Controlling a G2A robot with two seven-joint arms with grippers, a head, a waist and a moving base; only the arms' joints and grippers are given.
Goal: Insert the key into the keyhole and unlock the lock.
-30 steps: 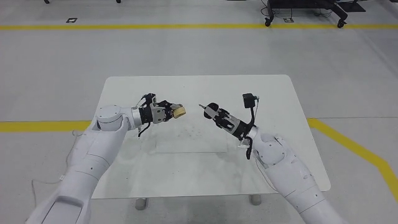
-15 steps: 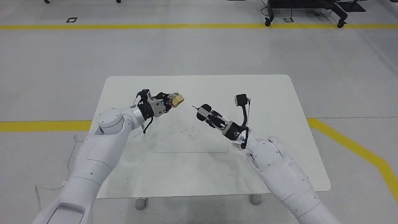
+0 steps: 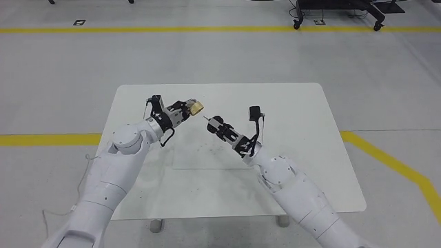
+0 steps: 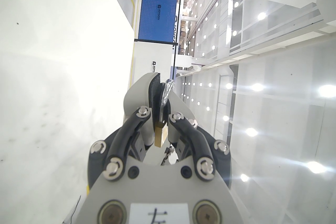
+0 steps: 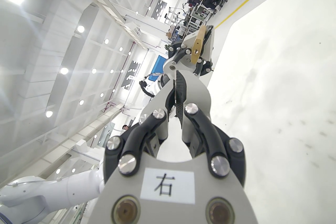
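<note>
Lock (image 3: pixel 197 107) in left claw (image 3: pixel 189 109); key (image 3: pixel 206 116) in right claw (image 3: pixel 211 120)

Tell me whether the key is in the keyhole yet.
Out: a gap separates the key from the lock held in the left claw.

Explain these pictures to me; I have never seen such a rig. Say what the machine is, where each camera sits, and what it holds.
This is a white robot with two arms at a white table. The top view looks down from a camera on the robot; each close-up comes from a camera on one wrist, looking along that arm's gripper. The left gripper is shut on a brass padlock, held above the table. The right gripper is shut on a small key, aimed at the padlock, not yet touching it.
</note>
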